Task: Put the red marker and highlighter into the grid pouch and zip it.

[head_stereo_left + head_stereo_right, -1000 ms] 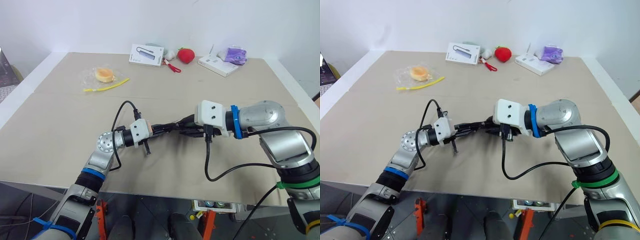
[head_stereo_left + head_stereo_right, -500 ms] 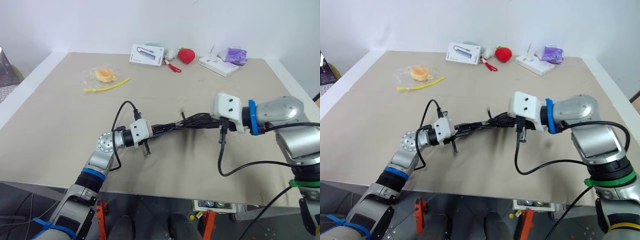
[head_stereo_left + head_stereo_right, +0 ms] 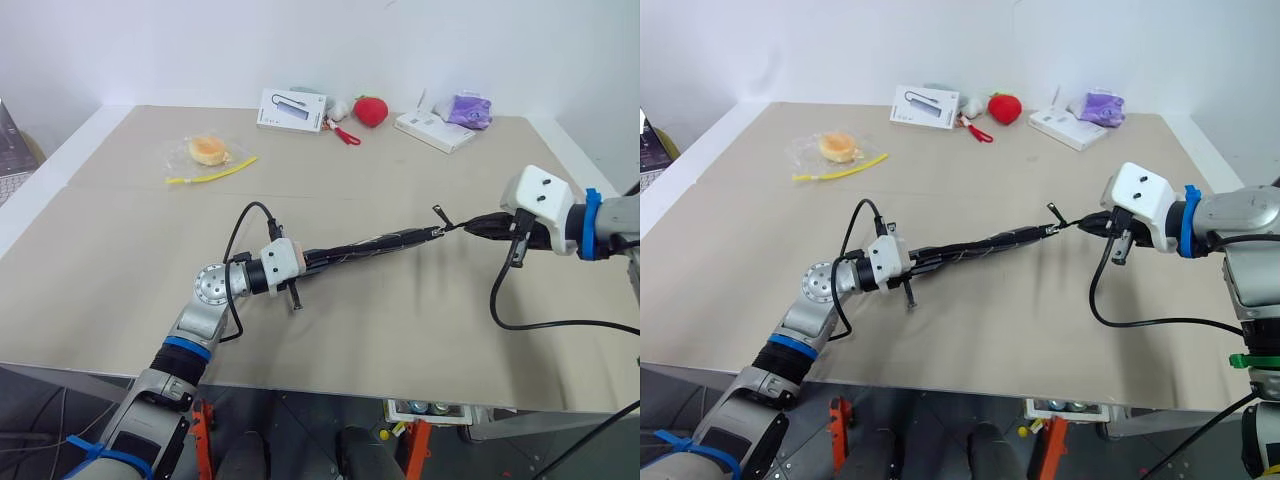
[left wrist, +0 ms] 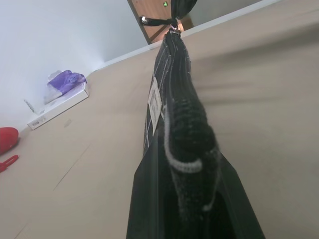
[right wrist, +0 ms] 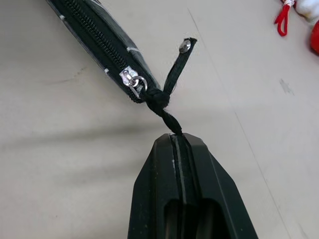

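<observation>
The scene was evenly and brightly lit from overhead, with no glare on the matte counter [image 3: 120, 250]. Shadows were soft: a faint one lay on the counter beneath the stretched grid pouch [image 3: 370, 244]. In the left wrist view the pouch's nearest end was blurred, sharpening farther along. Far objects such as the strawberry plush [image 3: 372, 110] stayed reasonably crisp.

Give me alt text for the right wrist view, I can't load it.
The right tool, shut, pinches the knotted black pull cord of the grid pouch, with the silver zipper slider at the pouch's near end and the teeth behind it closed. A tan table lies beneath.
</observation>
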Motion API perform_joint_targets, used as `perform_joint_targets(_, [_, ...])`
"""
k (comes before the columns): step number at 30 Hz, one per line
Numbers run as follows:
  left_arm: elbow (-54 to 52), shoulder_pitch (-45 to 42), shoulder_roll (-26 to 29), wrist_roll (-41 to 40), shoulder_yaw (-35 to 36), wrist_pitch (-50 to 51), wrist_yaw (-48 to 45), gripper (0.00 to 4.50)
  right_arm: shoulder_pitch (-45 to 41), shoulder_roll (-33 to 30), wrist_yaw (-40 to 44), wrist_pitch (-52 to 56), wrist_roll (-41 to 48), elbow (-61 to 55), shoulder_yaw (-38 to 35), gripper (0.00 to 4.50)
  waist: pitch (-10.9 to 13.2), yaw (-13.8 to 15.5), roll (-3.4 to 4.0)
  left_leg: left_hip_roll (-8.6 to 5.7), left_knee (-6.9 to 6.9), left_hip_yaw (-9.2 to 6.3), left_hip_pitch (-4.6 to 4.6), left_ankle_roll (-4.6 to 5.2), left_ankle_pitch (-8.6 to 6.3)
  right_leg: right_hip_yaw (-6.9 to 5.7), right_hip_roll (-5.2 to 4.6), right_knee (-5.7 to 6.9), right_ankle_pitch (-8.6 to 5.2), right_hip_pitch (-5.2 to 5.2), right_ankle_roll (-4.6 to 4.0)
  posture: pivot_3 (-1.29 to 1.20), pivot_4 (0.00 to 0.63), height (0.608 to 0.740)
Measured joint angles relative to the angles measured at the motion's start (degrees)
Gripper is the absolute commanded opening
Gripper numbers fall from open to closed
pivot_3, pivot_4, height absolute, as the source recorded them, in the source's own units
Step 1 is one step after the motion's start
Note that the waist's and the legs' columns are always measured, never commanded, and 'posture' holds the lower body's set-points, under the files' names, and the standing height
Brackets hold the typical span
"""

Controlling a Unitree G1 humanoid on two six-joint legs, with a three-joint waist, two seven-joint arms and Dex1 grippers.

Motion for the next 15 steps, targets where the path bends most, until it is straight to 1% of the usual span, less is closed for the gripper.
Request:
perform_joint_targets(5, [0.0, 0.0, 0.1, -0.5, 0.0, 0.9, -1.5, 0.0, 0.6, 1.9, -0.2, 5.8, 5.7, -3.8, -2.7, 0.04, 0.0, 0.0, 0.0, 0.0, 0.0, 0.0, 0.0, 0.0, 0.0, 0.02, 0.01, 0.0, 0.01, 0.0, -0.02, 0.0, 0.15, 0.734])
perform_joint_targets(6, [-0.2, 0.0, 0.3, -1.0, -0.1, 1.9, -2.3, 0.0, 0.6, 2.4, -0.3, 6.9, 6.9, -4.5, -3.3, 0.67, 0.0, 0.0, 0.0, 0.0, 0.0, -0.01, 0.0, 0.0, 0.0, 0.01, 0.01, 0.01, 0.01, 0.0, -0.01, 0.0, 0.15, 0.734])
perform_joint_targets(7, [-0.9, 0.1, 0.7, -1.7, -0.3, 3.6, -3.6, 0.33, 0.6, 2.9, -0.5, 8.2, 8.1, -5.0, -4.0, 1.0, 0.0, 0.0, -0.01, 0.0, 0.0, -0.01, 0.0, 0.0, 0.0, 0.01, 0.01, 0.01, 0.01, 0.0, -0.01, 0.0, 0.15, 0.734])
perform_joint_targets(10, [-5.5, 1.8, 2.5, -6.3, -0.6, 12.9, -8.8, 1.45, 0.9, 3.7, -1.7, 11.3, 11.1, -5.3, -6.7, 2.45, 0.0, 0.0, -0.01, -0.01, 0.0, 0.0, -0.03, 0.0, 0.0, 0.01, 0.0, 0.01, 0.0, 0.0, 0.0, 0.0, 0.15, 0.734])
perform_joint_targets(14, [-11.7, 3.6, 5.4, -10.7, -1.6, 24.8, -13.6, 3.42, 2.2, 4.3, -3.5, 12.4, 12.3, -4.5, -8.9, 4.44, 0.0, 0.0, -0.01, 0.0, 0.0, 0.0, -0.03, 0.01, -0.01, 0.0, 0.0, 0.01, -0.13, 0.0, 0.19, 0.0, 0.15, 0.734])
perform_joint_targets(15, [-14.6, 4.5, 6.4, -12.9, -1.7, 29.8, -14.6, 3.76, 2.6, 4.9, -4.5, 12.4, 12.3, -3.5, -9.2, 4.5, 0.0, 0.0, -0.01, 0.01, 0.0, 0.0, -0.02, 0.02, -0.01, 0.0, 0.01, 0.01, -0.14, 0.0, 0.2, 0.0, 0.15, 0.734])
